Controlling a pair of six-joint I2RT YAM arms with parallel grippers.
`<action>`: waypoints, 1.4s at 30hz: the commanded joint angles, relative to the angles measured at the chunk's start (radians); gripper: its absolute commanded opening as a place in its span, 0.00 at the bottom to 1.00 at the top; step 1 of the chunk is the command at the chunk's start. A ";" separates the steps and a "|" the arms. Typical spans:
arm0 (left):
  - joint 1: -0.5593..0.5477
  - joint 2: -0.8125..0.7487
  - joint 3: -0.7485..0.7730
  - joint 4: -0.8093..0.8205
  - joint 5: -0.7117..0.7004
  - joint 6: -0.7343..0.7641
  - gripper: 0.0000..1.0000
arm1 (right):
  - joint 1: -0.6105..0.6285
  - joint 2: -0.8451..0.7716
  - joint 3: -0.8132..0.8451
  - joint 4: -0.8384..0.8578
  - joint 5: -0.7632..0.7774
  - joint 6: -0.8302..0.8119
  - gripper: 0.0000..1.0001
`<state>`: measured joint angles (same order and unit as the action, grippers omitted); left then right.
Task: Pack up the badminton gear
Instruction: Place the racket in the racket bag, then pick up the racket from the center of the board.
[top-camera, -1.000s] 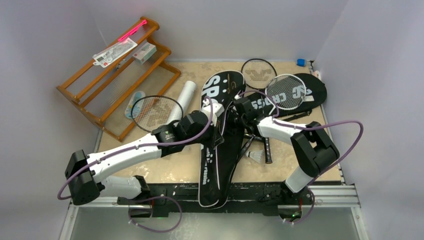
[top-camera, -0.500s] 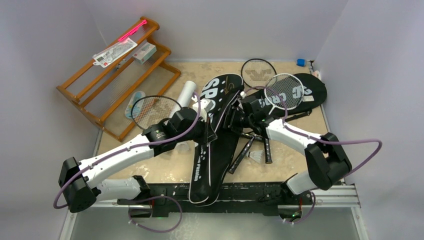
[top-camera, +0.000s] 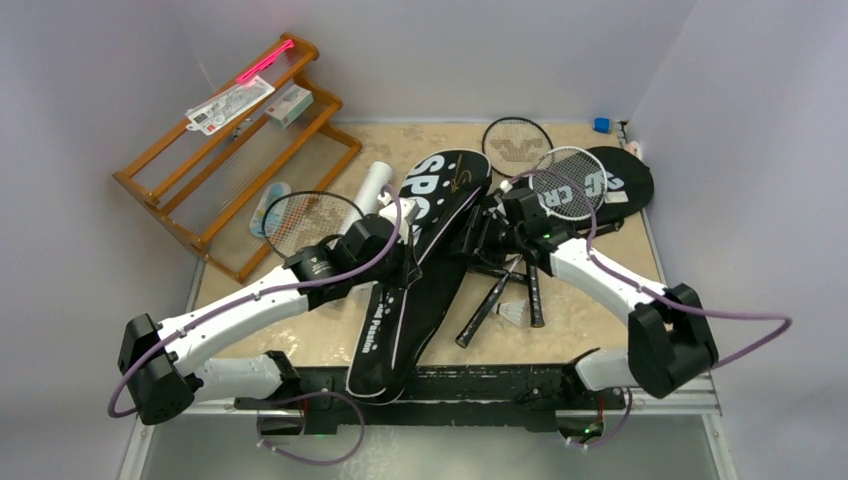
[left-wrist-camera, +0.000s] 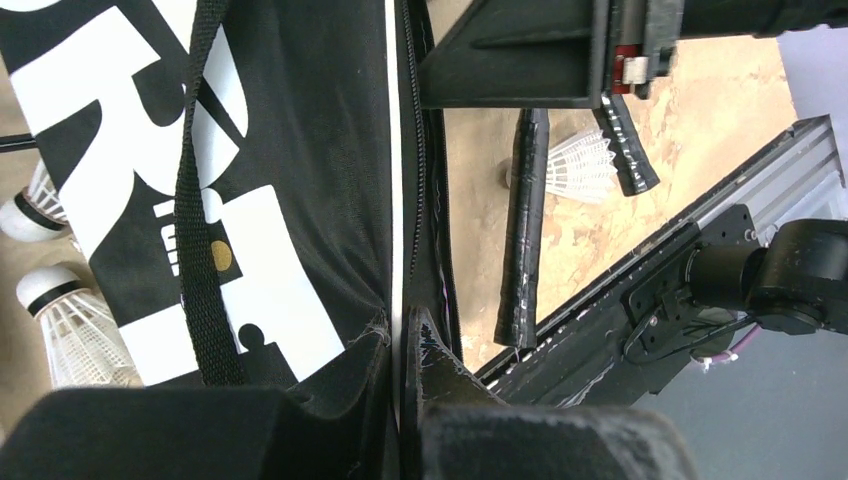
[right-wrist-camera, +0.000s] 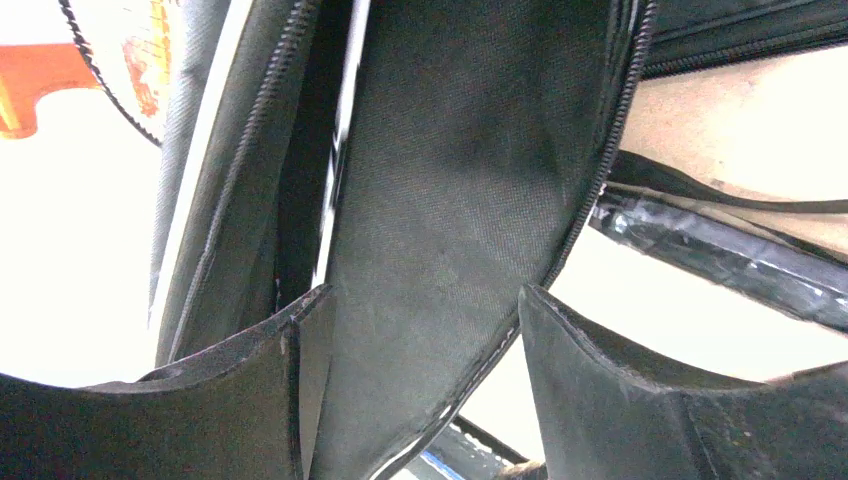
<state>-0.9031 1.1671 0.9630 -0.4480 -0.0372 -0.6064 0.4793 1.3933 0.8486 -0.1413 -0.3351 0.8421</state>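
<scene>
A long black racket bag (top-camera: 420, 250) with white lettering lies slanted across the middle of the table. My left gripper (top-camera: 402, 255) is shut on the bag's zipped edge (left-wrist-camera: 405, 340). My right gripper (top-camera: 478, 236) stands open at the bag's other side, and a loose flap of the bag (right-wrist-camera: 450, 200) hangs between its parted fingers (right-wrist-camera: 290, 350). A second black bag (top-camera: 610, 185) lies at the back right with a racket (top-camera: 565, 183) on it. Other rackets lie at the back (top-camera: 517, 145) and left (top-camera: 305, 220). The white tube (top-camera: 372, 188) lies by the bag. One shuttlecock (top-camera: 513, 313) sits beside two racket handles (top-camera: 490, 305).
An orange wooden rack (top-camera: 230, 165) leans at the back left, carrying a small white carton (top-camera: 290, 103) and a card (top-camera: 228, 103). Two shuttlecocks (left-wrist-camera: 70, 320) lie left of the bag. The black rail (top-camera: 650, 385) runs along the near edge. Walls close in on both sides.
The right gripper has opened and let go of the bag's edge. The left arm has dragged the bag leftward and nearer, swinging its tail end left.
</scene>
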 joint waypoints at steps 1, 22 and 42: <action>0.008 -0.030 0.082 -0.006 -0.051 0.028 0.00 | -0.042 -0.082 0.021 -0.075 -0.003 -0.054 0.69; 0.013 -0.013 0.074 -0.038 -0.031 0.030 0.00 | -0.380 -0.071 -0.081 -0.185 0.114 -0.136 0.51; 0.013 -0.007 0.023 0.025 0.011 0.011 0.00 | -0.380 0.155 0.003 -0.108 0.234 -0.038 0.19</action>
<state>-0.8967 1.1687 0.9840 -0.4877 -0.0429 -0.5846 0.0998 1.5112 0.7853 -0.2291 -0.1570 0.8013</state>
